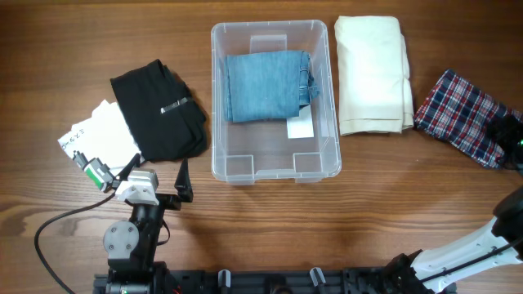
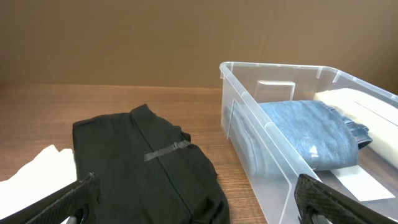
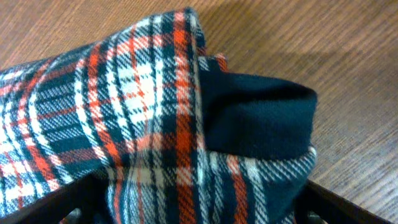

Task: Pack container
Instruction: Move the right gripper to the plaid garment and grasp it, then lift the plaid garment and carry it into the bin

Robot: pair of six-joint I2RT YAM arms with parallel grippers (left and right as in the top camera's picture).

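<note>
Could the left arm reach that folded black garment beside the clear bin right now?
Probably yes. The folded black garment lies directly ahead of the left tool, whose jaws stand open; nothing sits on it or between them.

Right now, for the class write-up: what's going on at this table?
Folded clothes are being packed into the clear plastic rectangular container. A folded blue denim garment already lies inside. The right gripper, fingers apart, straddles the red-and-navy plaid cloth at the far right. The left gripper is open, short of the black garment. A folded cream cloth waits beside the container.
</note>
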